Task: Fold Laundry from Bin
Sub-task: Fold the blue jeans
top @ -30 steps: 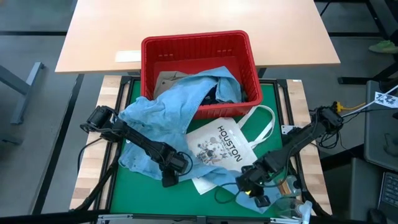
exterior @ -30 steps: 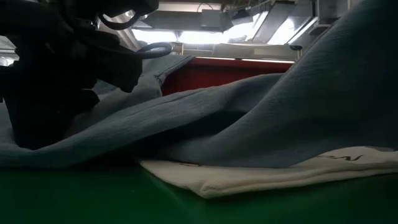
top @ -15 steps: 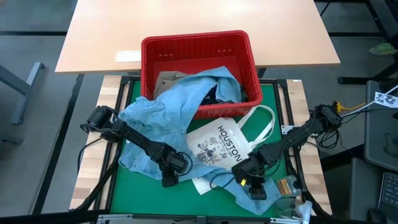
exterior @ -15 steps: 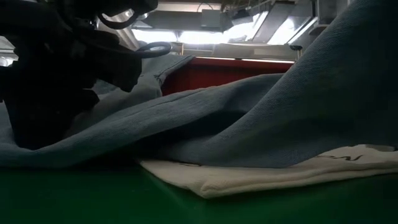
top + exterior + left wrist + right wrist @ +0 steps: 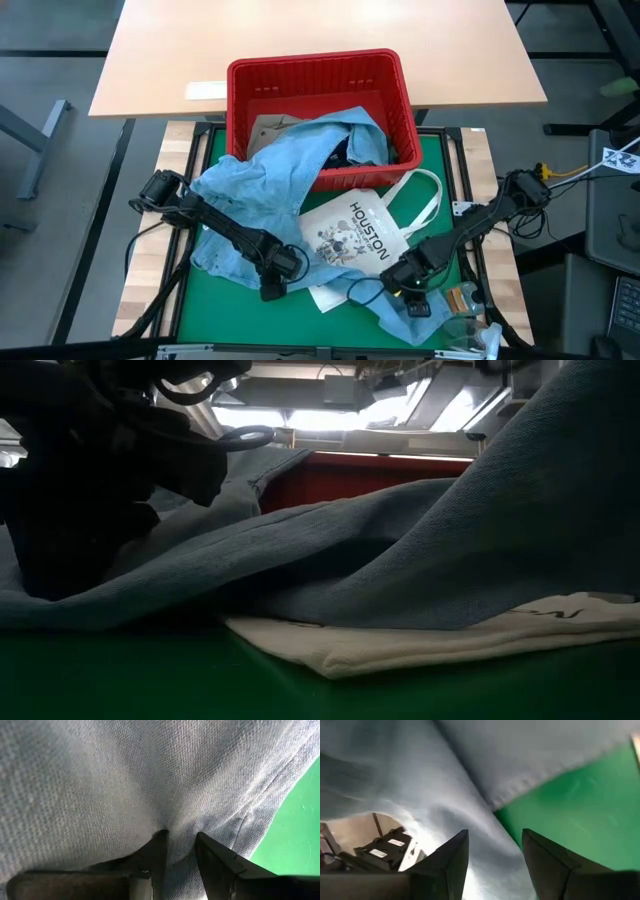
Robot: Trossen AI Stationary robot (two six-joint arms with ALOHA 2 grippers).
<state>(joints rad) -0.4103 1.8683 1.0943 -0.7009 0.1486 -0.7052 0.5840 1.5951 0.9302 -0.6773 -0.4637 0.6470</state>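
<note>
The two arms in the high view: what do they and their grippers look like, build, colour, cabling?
Both arms are black and slim, with rounded joint housings. The left gripper and right gripper each end in two flat, tapered black fingers. A black cable loops beside the right gripper, which shows a small yellow patch. Yellow wiring sits at the right arm's base.

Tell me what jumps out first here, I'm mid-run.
The red bin at the table's far edge, with a light blue denim garment spilling over its near rim onto the green mat. A white HOUSTON tote lies partly under the garment, between the left gripper, pinching denim, and the open right gripper.
</note>
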